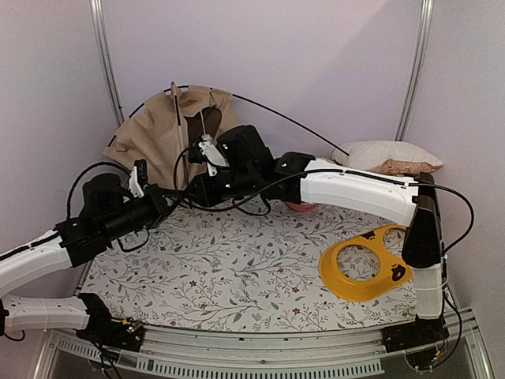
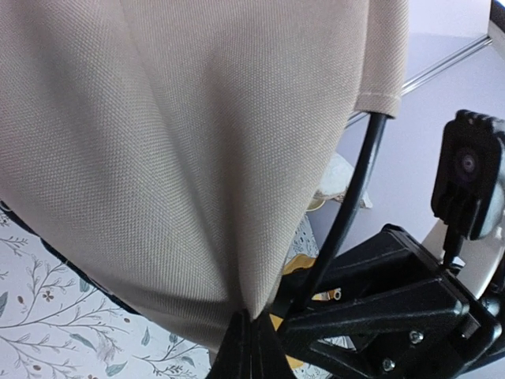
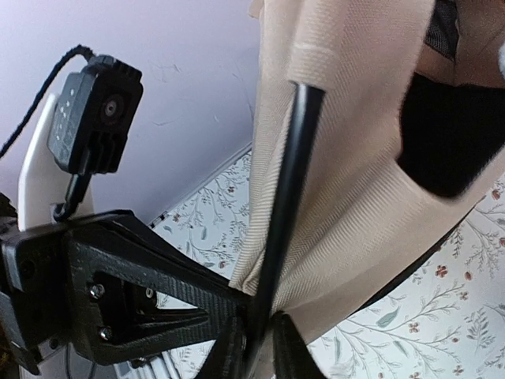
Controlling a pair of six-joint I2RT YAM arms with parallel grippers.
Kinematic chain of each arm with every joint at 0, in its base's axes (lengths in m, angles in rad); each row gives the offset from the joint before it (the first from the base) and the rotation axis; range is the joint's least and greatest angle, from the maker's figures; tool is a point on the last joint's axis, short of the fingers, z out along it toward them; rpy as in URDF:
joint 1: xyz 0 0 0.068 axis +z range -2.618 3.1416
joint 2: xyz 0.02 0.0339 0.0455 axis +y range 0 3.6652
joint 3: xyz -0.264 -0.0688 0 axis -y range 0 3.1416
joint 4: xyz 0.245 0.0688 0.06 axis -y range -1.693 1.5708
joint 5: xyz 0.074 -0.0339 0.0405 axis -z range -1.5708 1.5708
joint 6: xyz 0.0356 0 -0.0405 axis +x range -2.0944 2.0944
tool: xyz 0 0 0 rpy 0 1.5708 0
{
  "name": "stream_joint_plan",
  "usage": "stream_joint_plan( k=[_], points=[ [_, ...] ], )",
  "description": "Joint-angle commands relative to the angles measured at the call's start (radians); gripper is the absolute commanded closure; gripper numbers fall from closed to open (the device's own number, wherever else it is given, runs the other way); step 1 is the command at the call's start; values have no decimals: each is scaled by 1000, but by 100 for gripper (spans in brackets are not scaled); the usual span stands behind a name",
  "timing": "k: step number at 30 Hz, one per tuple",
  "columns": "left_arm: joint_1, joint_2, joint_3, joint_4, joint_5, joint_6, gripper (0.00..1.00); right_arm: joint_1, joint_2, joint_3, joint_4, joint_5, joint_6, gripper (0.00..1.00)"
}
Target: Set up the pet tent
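Overhead only gives the layout. The tent [image 1: 162, 134] is held up, partly open, at the back-left of the bench [image 1: 237, 268]. The pillow [image 1: 387, 156] is back-right and the yellow ring [image 1: 363, 268] lies flat front-right, both well apart from the tent. Both arms reach to the tent's front edge, but overhead their bodies hide the grips.

Wrist views fill that in:
- **Left tool** [image 2: 248, 347]: fingers pressed together, with a gathered fold of the tan tent fabric pinched between them. The fabric drapes over most of the view.
- **Right tool** [image 3: 254, 347]: clamped on the black pole [image 3: 286, 197]. The pole runs up between its fingers into a fabric sleeve, with tent cloth touching beside it and the dark lining above.

Each wrist camera sees the other tool just beside it. Overhead shows the pole arcing from the tent toward the pillow.
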Motion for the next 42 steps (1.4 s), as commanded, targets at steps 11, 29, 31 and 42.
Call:
stream_joint_plan(
  k=[11,29,31,42],
  points=[
    [7,-137,0,-103,-36,101,75,-46,28,83,-17,-130,76,100],
    [3,-225,-406,521,-38,-173,57,-60,38,141,3,-244,161,100],
    [3,-200,-424,600,-52,-198,55,-60,38,141,11,-254,169,100],
    [3,23,-408,857,-51,-230,40,-59,41,139,28,-268,196,100]
  ],
)
